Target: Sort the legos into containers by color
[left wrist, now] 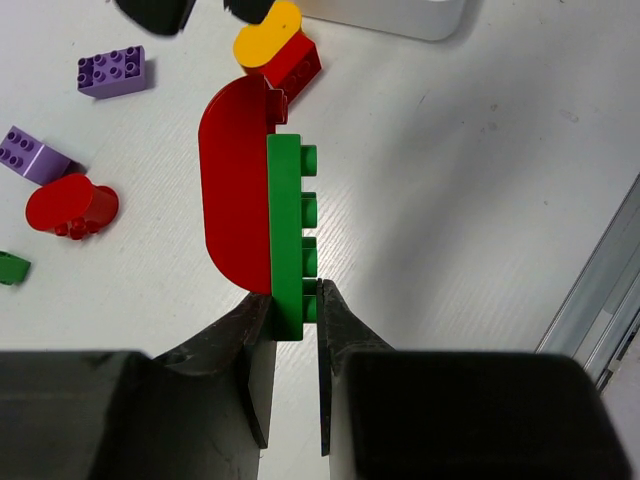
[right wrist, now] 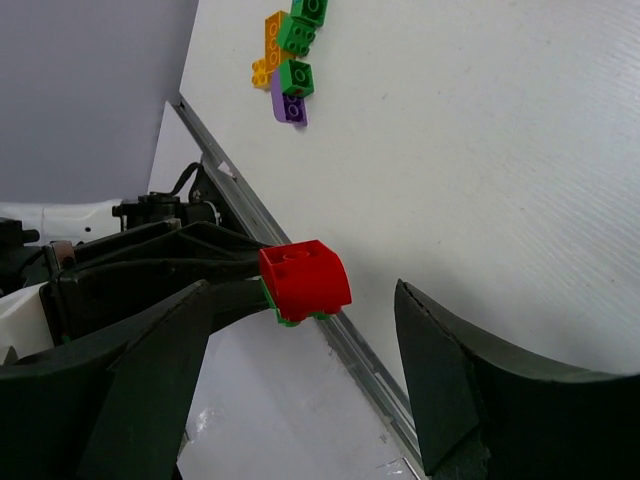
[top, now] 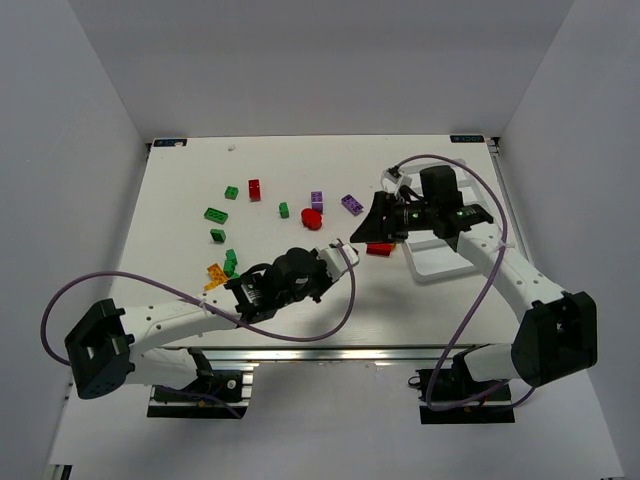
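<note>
Left fingers (left wrist: 345, 340) shut on green brick (left wrist: 285, 230), red rounded piece (left wrist: 235, 195) attached.
Right fingers (right wrist: 140, 380) spread wide, empty, flanking that pair without contact; loose legos (top: 216, 214) on tabletop (top: 300, 160).

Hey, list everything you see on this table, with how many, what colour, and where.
loose green bricks: at least five, green, left half of the table.
held green brick: one, green, in the left claw, red dome stuck to it.
red brick: one, red, far left-centre.
red round piece: one, red, mid-table.
second red brick: one, red, against a yellow piece, near the white tray.
purple bricks: three, purple, two far centre, one in the near-left cluster.
orange bricks: two, orange, near left.
white tray: one, white, right side, partly under the right arm.
left claw: shut on the held green brick.
right claw: open, a finger either side of the held stack.
</note>
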You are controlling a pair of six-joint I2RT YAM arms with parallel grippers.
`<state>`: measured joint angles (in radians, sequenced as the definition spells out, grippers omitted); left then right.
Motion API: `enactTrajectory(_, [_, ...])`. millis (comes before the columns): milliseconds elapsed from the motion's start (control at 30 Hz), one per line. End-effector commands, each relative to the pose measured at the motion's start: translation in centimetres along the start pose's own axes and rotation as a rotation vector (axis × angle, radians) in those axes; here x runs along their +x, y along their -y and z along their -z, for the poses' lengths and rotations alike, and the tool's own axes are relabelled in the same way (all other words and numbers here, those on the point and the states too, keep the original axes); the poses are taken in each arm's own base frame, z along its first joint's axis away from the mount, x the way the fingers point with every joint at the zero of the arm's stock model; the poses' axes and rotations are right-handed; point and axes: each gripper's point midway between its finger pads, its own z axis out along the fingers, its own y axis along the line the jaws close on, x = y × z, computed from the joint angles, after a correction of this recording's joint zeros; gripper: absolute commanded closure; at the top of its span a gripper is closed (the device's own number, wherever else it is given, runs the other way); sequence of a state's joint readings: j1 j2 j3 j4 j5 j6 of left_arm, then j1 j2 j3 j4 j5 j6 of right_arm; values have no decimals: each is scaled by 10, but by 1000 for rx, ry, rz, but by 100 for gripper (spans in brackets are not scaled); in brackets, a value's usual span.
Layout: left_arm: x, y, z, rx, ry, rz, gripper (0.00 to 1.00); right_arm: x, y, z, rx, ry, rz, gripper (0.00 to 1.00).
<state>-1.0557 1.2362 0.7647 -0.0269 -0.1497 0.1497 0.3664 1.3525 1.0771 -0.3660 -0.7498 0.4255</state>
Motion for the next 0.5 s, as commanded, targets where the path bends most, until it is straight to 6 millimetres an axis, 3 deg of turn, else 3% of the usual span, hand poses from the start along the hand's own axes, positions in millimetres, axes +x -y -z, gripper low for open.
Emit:
enactTrajectory(0, [-13, 1, -1, -4, 34, -5, 100, 1, -4, -9, -19, -14, 36, 23])
enactTrajectory(467, [-24, 3, 4, -11, 61, 5, 100, 19, -3, -18, -55, -71, 5, 32])
